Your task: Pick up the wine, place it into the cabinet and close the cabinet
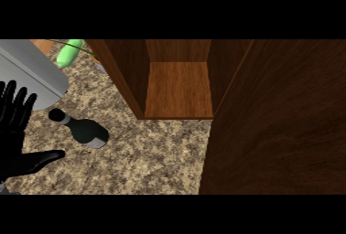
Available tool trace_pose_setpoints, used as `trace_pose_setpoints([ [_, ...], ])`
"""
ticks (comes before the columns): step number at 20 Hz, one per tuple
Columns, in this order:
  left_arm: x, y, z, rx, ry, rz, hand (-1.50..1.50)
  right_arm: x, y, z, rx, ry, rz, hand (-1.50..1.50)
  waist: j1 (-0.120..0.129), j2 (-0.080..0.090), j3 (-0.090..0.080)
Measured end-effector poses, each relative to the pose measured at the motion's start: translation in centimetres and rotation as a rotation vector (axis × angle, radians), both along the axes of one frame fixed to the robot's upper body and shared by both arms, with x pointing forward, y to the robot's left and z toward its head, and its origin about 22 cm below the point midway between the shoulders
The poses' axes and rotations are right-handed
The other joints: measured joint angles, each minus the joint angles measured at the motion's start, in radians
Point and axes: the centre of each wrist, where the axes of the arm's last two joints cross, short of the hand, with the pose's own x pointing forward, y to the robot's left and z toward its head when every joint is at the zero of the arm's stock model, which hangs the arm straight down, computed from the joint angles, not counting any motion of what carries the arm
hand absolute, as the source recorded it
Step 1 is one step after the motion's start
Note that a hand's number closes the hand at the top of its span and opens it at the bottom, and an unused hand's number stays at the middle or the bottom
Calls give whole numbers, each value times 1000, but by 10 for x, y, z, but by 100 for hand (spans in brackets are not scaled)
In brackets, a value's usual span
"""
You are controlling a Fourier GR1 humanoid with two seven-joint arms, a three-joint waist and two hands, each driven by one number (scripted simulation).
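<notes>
Lying on its side on the speckled beige-and-brown stone counter, the dark glass wine bottle points its black capped neck toward the upper left and its pale base toward the lower right. It sits left of the open brown wooden cabinet, whose bare shelf floor shows between two side walls, and the cabinet's wide dark wooden door stands swung out across the right of the view. The black left hand rests at the left edge — fingers straight and spread upward, thumb stretched out to the right below the bottle, holding nothing and not touching it. A grey rounded object slants across the upper left corner. Behind it lies a pale green rounded object — what it is cannot be told.
</notes>
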Motion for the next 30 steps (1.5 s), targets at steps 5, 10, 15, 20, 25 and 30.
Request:
trace_pose_setpoints([
  [5, 7, 0, -29, -6, 32, 17, -150, 1, 1, 7, 1, -19, 2, -150, -1, 0, 0],
  [10, 7, 4, -58, 6, 52, 18, -150, 1, 2, 10, 6, -33, 8, -150, 0, 0, 0],
  [15, 11, 7, -82, -2, 65, 17, -150, 2, -1, 10, 13, -27, -6, -150, -1, 1, 0],
  [20, 8, 18, -114, -6, 94, 17, -150, 1, 1, 11, 10, -32, 7, -150, -2, 1, 0],
  [25, 6, 24, -141, -16, 116, 15, -150, 1, 3, 12, 12, -44, 17, -150, -2, 1, 0],
  [30, 7, 25, -167, -27, 144, 26, -150, 0, 3, 17, 1, -54, 17, -150, -4, 1, -1],
])
